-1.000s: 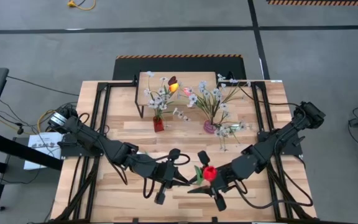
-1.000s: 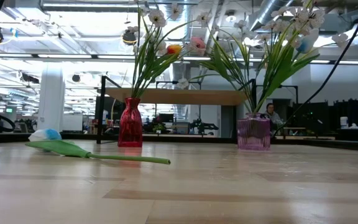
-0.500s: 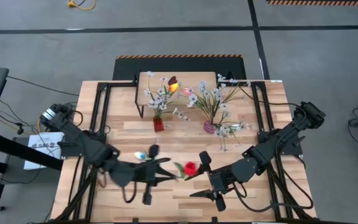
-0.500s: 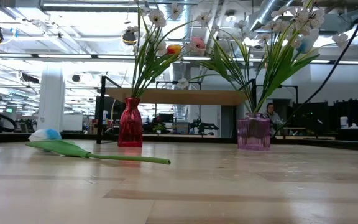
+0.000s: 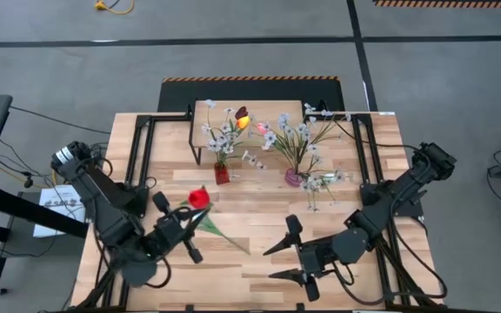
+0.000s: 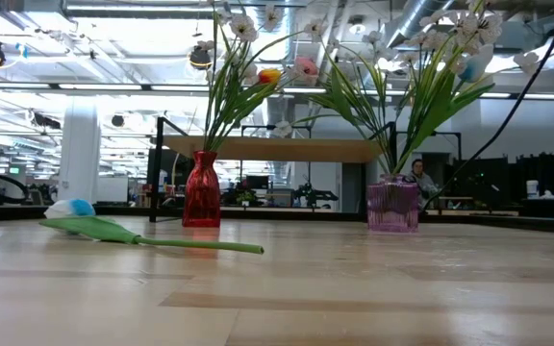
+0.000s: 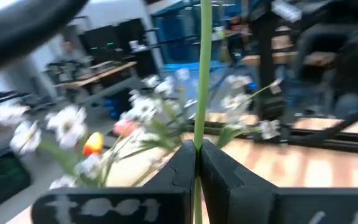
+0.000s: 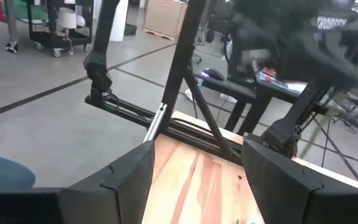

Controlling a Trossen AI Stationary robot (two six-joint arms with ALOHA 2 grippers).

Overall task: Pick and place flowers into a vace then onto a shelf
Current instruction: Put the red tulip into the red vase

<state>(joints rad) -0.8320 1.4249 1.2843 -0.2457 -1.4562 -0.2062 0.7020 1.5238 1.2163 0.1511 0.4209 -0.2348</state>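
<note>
**Red tulip in the left claw, vases waiting at the back**

The left gripper (image 5: pixel 174 233) sits at about eight o'clock on the table, its fingers pinched fully together on the green stem (image 7: pixel 202 74) of a red tulip (image 5: pixel 199 198). The bloom points toward eleven o'clock. The right gripper (image 5: pixel 281 261) rests at about five o'clock with its fingers (image 8: pixel 278 180) spread wide and nothing between them.

What could go wrong, as I judge it: the stem is thin and clamped partway along its length, so the flower may swivel or slip in the grip during the carry. The vase necks are narrow and already crowded, so the trailing stem end could miss the mouth, snag the standing blossoms, or tip a vase.

A red vase (image 5: pixel 222 174) stands at about twelve o'clock, just in front of the shelf (image 5: pixel 259 108), holding white blossom sprays (image 5: pixel 222 132) and an orange tulip (image 6: pixel 269 75). A purple vase (image 5: pixel 294 177) at about one o'clock holds more white sprays and a pink tulip (image 6: pixel 306 67). Both vases stand on the table, not on the shelf.

One more flower, a white-and-blue tulip (image 6: pixel 69 208), lies loose on the tabletop in the low view.
</note>
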